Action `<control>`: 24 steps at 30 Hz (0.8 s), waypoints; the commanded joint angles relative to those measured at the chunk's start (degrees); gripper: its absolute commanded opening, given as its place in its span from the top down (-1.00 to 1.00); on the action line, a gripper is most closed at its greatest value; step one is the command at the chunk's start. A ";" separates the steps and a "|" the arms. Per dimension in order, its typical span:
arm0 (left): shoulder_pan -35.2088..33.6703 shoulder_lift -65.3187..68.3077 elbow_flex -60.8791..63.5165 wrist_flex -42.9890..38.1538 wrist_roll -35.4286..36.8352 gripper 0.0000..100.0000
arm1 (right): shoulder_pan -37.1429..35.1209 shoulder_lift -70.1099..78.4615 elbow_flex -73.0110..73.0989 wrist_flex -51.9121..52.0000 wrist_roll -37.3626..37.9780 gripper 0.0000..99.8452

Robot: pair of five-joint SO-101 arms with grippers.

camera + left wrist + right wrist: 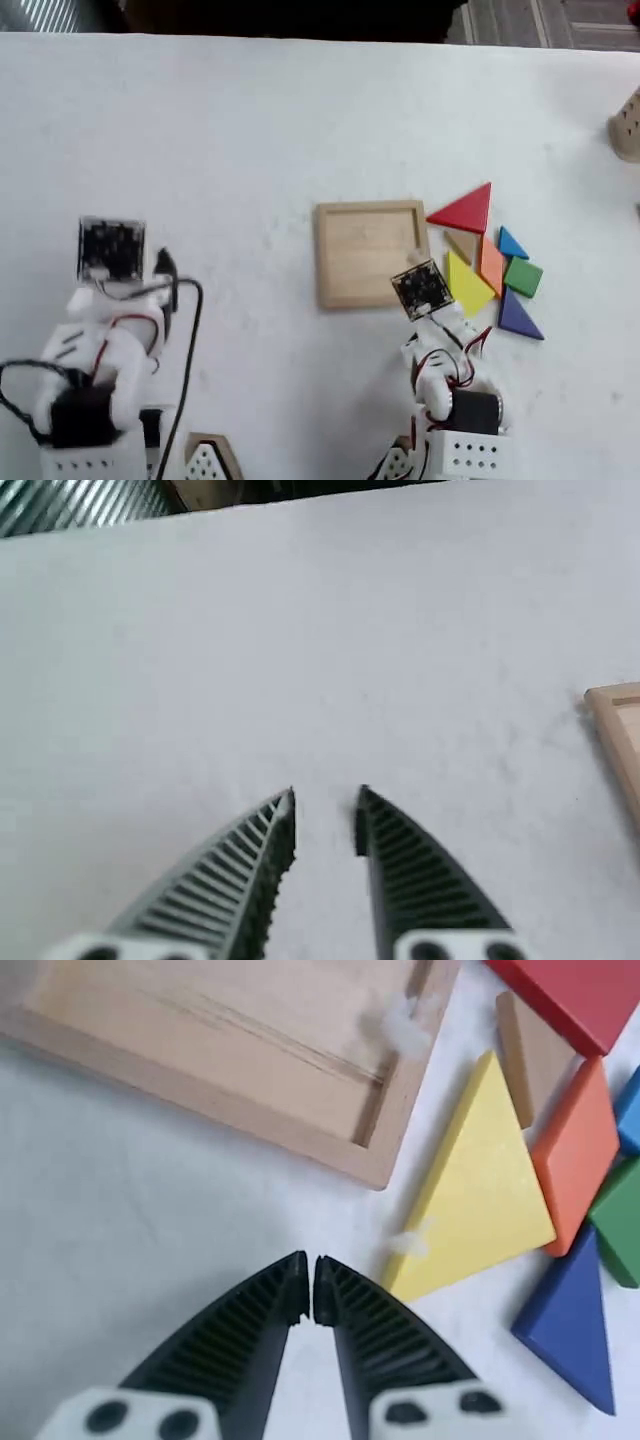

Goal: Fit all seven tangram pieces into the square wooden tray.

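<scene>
1. High view: a white table seen from above. The square wooden tray lies near the middle with no pieces in it. All seven pieces sit flat in a tight cluster just beside the tray's right edge: a red triangle, a tan piece, a yellow triangle, an orange parallelogram, a small blue triangle, a green square and a dark blue triangle. The right arm stands over the tray's near right corner. The left arm is well apart, at the left.

2. Left wrist view: the left gripper hangs over bare table, jaws a little apart and holding nothing. One tray corner shows off to the side.

3. Right wrist view: the right gripper has its jaws almost together with nothing between them. It is near the yellow triangle's nearest corner, beside the tray rim.

4. Handling, as a judgement: the pieces look like thin, stiff, light painted wood, probably smooth enough to slip. Pinching across two side edges seems best. Neighbouring pieces touch, so the yellow triangle's free edges offer the easiest hold.
</scene>
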 commanded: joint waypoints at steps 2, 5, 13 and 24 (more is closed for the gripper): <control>3.82 26.86 -16.97 -1.76 12.84 0.46 | 0.40 -0.75 0.26 -0.22 0.79 0.96; 10.77 37.49 -22.77 -2.11 19.25 0.43 | 0.48 -0.75 0.26 -0.40 0.79 0.96; 31.08 60.88 -29.19 -13.45 32.00 0.43 | 0.57 -0.75 0.26 -0.40 0.70 0.96; 34.15 91.74 -35.87 -27.43 31.91 0.43 | 0.31 -0.75 0.26 -0.40 0.97 0.96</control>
